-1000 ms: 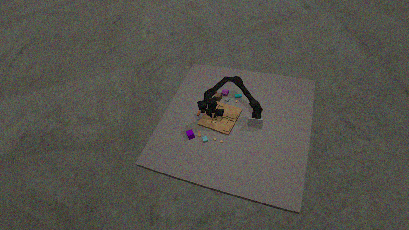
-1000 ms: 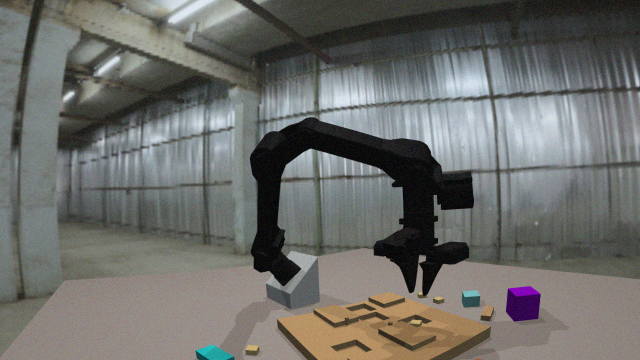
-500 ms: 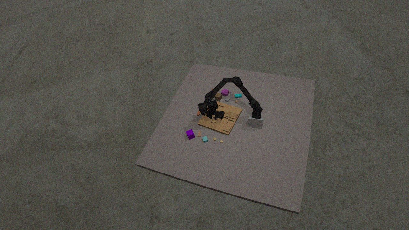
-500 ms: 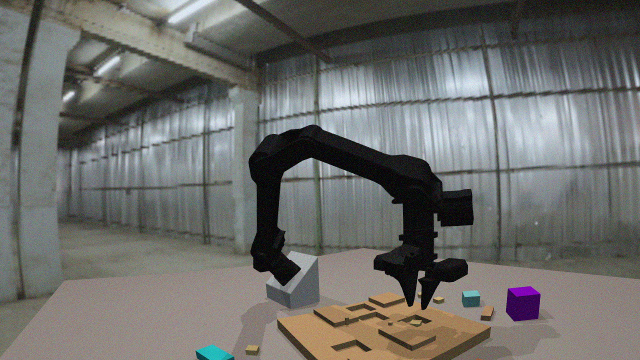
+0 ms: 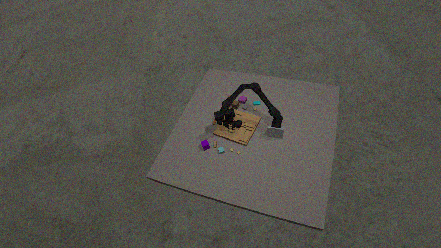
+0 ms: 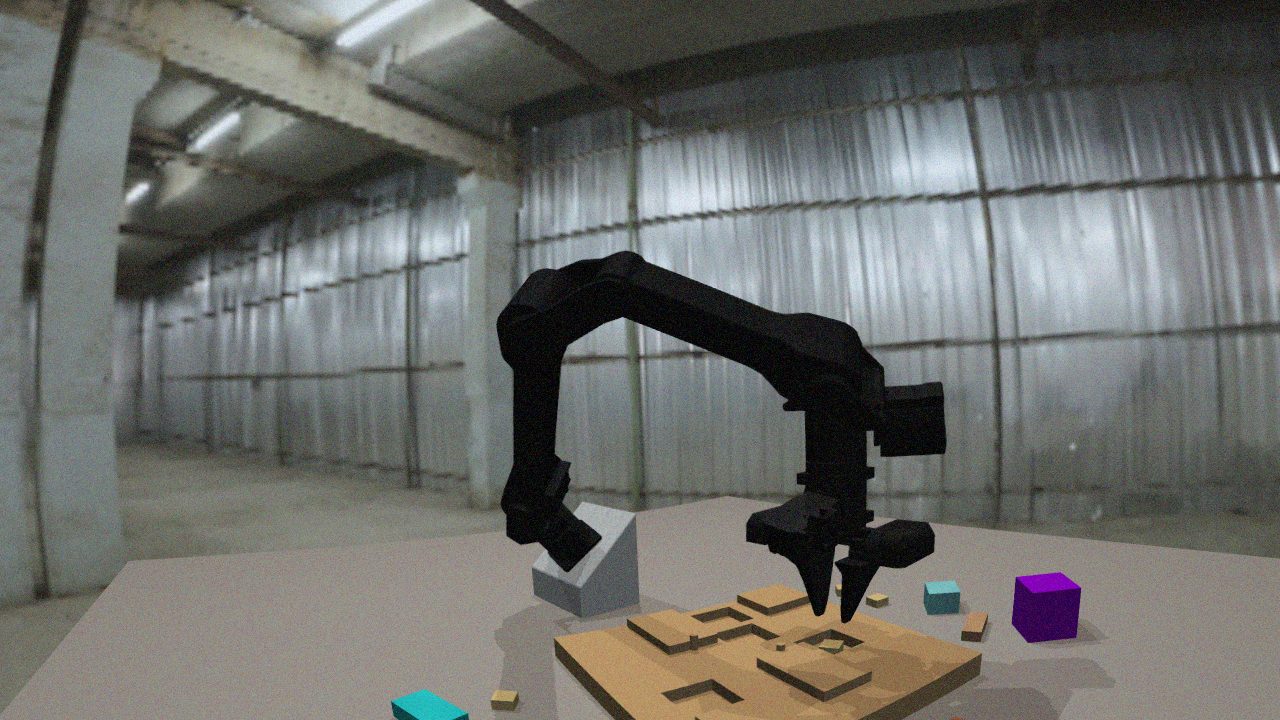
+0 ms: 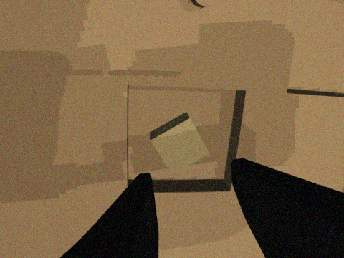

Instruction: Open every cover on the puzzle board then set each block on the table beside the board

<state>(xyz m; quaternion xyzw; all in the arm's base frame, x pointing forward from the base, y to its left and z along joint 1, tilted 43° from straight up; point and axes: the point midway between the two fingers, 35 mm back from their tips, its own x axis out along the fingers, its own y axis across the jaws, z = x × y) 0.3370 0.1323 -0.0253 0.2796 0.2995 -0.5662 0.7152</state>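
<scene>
Top view: the puzzle board [image 5: 252, 118] [image 6: 590, 673] [image 7: 193, 215] lies on the counter [image 5: 277, 185] [image 6: 268, 608], the arm [image 5: 263, 97] [image 6: 698, 317] arched over to it from a grey wedge-shaped base [image 5: 275, 133] [image 6: 617, 564]. A purple cube [image 5: 205, 144] [image 6: 1046, 608], a light blue block [image 5: 221, 150] [image 6: 941, 598] and two small yellow blocks rest beside the board; a teal block [image 5: 256, 103] [image 6: 429, 704], a magenta block [image 5: 243, 99] and a brown block [image 5: 235, 104] lie past another side. Exterior view: jaws [image 5: 229, 128] [image 6: 832, 617] point down above the board, partly open, nothing gripped. One yellow block [image 6: 832, 644] [image 7: 180, 143] sits in an uncovered well; a square cover [image 6: 812, 670] lies just beside that well. Further wells show uncovered. Wrist view: the well's yellow block lies askew to its walls, apart from both fingertips.
</scene>
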